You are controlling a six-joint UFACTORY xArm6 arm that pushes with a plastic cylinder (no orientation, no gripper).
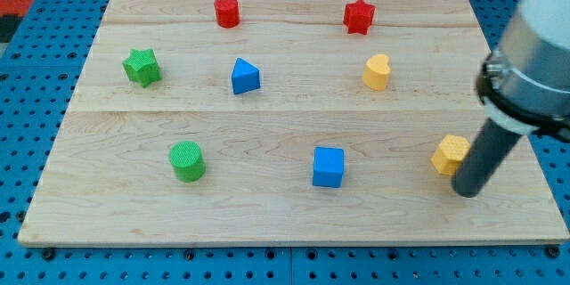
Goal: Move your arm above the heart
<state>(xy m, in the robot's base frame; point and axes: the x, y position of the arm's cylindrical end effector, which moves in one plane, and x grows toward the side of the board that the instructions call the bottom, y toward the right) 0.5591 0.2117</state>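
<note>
The yellow heart lies in the board's upper right part. My tip rests on the board near the right edge, well below and to the right of the heart. It stands just right of and below a yellow block, close to it or touching it. The rod rises from the tip toward the view's upper right.
On the wooden board: a red cylinder and a red star near the top, a green star at left, a blue triangle, a green cylinder, a blue cube.
</note>
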